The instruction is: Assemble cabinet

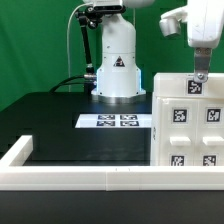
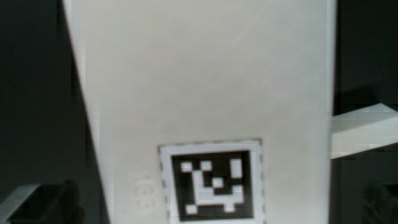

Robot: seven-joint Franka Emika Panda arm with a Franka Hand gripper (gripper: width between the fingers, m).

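Note:
The cabinet (image 1: 190,125) is a large white boxy body with square black-and-white tags. It stands on the black table at the exterior view's right. My gripper (image 1: 199,76) comes down from above onto its top edge, just over a tag. In the wrist view a white cabinet panel (image 2: 196,90) with one tag (image 2: 212,187) shows in the space between my jaws. Dark fingers (image 2: 32,205) show at the panel's sides, clear of it. The fingertips themselves are mostly cut off by the frame.
The marker board (image 1: 115,121) lies flat on the table in front of the arm's white base (image 1: 117,70). A low white rim (image 1: 70,178) runs along the table's near side and the exterior view's left side.

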